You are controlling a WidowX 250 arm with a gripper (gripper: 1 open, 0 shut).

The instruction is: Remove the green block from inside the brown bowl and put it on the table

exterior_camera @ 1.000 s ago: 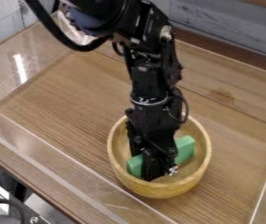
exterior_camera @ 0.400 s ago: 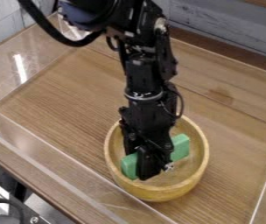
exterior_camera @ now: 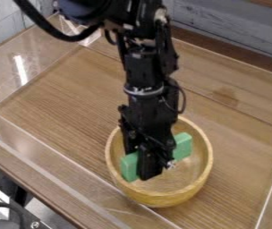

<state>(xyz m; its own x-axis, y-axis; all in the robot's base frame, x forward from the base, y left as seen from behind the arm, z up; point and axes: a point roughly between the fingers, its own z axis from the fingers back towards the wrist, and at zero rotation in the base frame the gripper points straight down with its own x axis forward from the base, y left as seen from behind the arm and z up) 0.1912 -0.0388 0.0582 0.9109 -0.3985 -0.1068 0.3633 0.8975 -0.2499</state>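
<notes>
The brown bowl (exterior_camera: 189, 191) sits on the table (exterior_camera: 67, 98), near its front. The black gripper (exterior_camera: 150, 168) reaches straight down into the bowl and is shut on the green block (exterior_camera: 182, 147). The block lies tilted across the bowl's inside, its right end higher and its left end (exterior_camera: 128, 166) showing beside the fingers. The block's middle is hidden behind the gripper. Whether the block still touches the bowl's floor cannot be told.
Clear acrylic walls (exterior_camera: 10, 73) border the table on the left and along the front (exterior_camera: 55, 174). The black arm with cables (exterior_camera: 72, 27) comes in from the top left. Bare wood tabletop (exterior_camera: 240, 107) lies to the right of the bowl.
The gripper has shifted slightly left and upward inside the bowl, and the green block has moved with it, sitting a little higher and further left.
</notes>
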